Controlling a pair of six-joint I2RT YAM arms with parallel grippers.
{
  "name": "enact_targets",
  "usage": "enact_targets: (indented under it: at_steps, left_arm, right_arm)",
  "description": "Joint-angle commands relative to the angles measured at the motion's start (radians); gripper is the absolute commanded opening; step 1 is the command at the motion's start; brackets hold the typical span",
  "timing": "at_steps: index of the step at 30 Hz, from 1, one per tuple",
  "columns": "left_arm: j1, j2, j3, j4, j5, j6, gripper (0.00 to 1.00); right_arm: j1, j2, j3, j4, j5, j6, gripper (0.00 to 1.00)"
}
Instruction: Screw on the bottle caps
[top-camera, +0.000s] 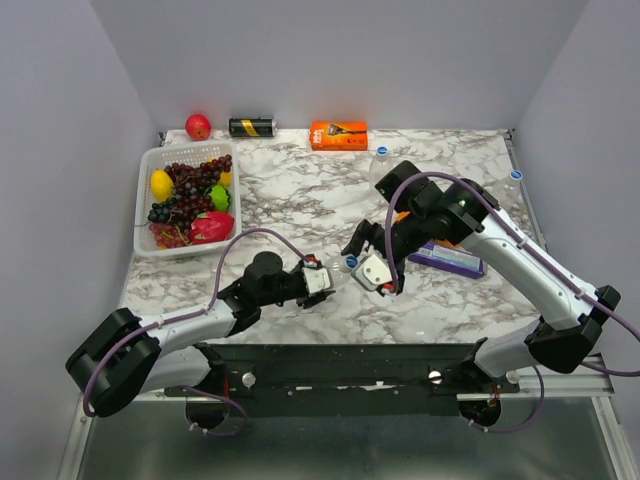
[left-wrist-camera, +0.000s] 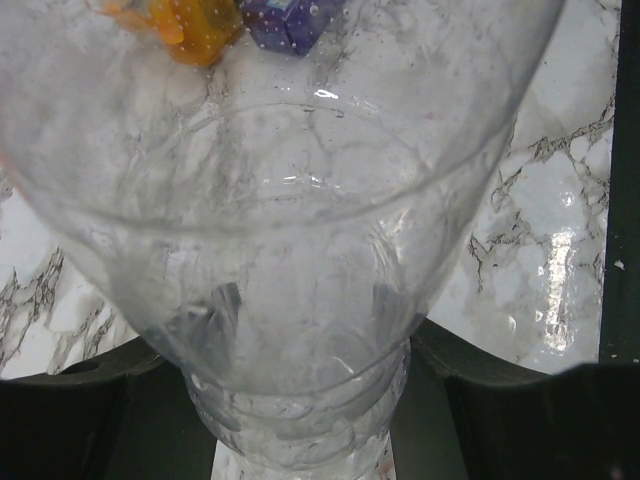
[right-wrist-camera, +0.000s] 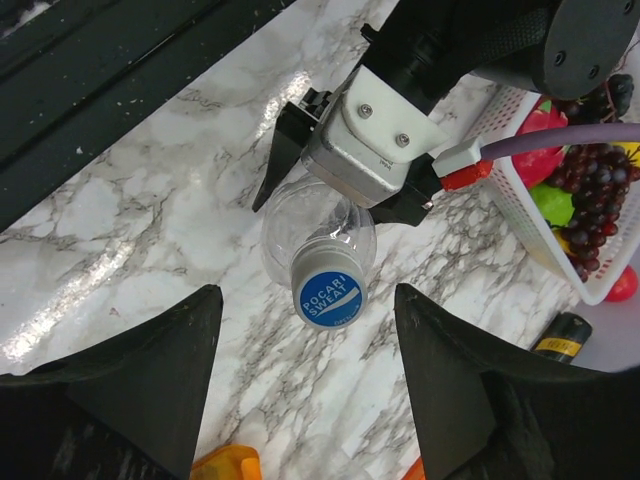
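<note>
A clear bottle (top-camera: 340, 268) lies tilted in my left gripper (top-camera: 322, 280), which is shut on its body. In the left wrist view the bottle (left-wrist-camera: 300, 200) fills the frame, pinched low between the dark fingers (left-wrist-camera: 480, 400). A blue cap (right-wrist-camera: 330, 297) marked POCARI SWEAT sits on its neck and faces my right gripper (right-wrist-camera: 307, 300). That gripper is open, its fingers (right-wrist-camera: 160, 370) on either side of the cap and apart from it. A second bottle (top-camera: 381, 168) with a blue cap (top-camera: 382, 151) stands at the back. A third capped bottle (top-camera: 515, 180) stands at the far right.
A white basket (top-camera: 150, 160) of grapes and other fruit stands at the left. A red apple (top-camera: 198, 126), a black-and-gold can (top-camera: 252, 127) and an orange box (top-camera: 338, 134) line the back edge. A purple box (top-camera: 447, 260) lies under the right arm.
</note>
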Motion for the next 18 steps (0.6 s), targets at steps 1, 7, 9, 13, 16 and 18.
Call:
enact_targets:
  at_steps: [1, 7, 9, 13, 16, 18]
  left_arm:
    - [0.004, 0.006, 0.030, 0.028, 0.004, 0.004, 0.00]
    - [0.024, 0.006, 0.039, 0.034, 0.004, -0.056, 0.00]
    - [0.027, 0.003, 0.039, 0.035, 0.002, -0.066, 0.00]
    - [0.051, -0.001, 0.043, 0.042, 0.009, -0.129, 0.00]
    - [0.065, 0.001, 0.048, 0.043, 0.016, -0.157, 0.00]
    - [0.070, -0.001, 0.048, 0.048, 0.025, -0.171, 0.00]
  right_arm:
    - [-0.001, 0.046, 0.051, -0.173, 0.014, 0.072, 0.78]
    - [-0.001, 0.037, 0.007, -0.154, 0.023, 0.064, 0.79]
    - [-0.001, 0.023, -0.013, -0.136, 0.028, 0.064, 0.80]
    - [-0.001, 0.010, -0.055, -0.081, 0.068, 0.107, 0.81]
    - [-0.001, 0.009, -0.078, -0.038, 0.099, 0.136, 0.82]
    - [-0.001, 0.010, -0.088, -0.009, 0.114, 0.175, 0.82]
